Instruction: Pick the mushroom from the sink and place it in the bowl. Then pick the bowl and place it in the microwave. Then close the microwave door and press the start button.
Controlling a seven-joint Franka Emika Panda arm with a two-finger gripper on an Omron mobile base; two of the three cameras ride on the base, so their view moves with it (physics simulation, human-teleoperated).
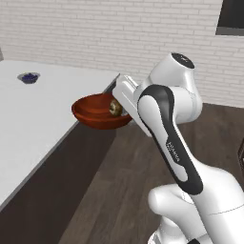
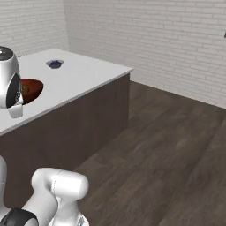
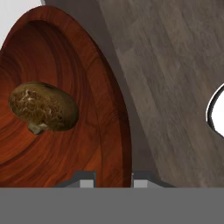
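The reddish-brown wooden bowl (image 1: 97,112) hangs in the air just past the corner of the white counter (image 1: 38,124), above the dark floor. The brown mushroom (image 1: 115,106) lies inside it, against the wall nearest my hand. In the hand view the mushroom (image 3: 43,107) rests on the bowl's grain rings (image 3: 78,52), and my gripper (image 3: 113,180) is shut on the bowl's near rim, one fingertip (image 3: 85,180) inside and the other outside. From the right base view the bowl (image 2: 32,89) is half hidden behind my arm.
A small dark blue dish (image 1: 29,77) sits far back on the counter top (image 2: 84,75). The counter's dark side panel (image 2: 79,128) drops to wooden floor (image 2: 167,150), which is open to the right. A brick wall (image 1: 119,33) stands behind, with a dark panel (image 1: 231,16) high on the right.
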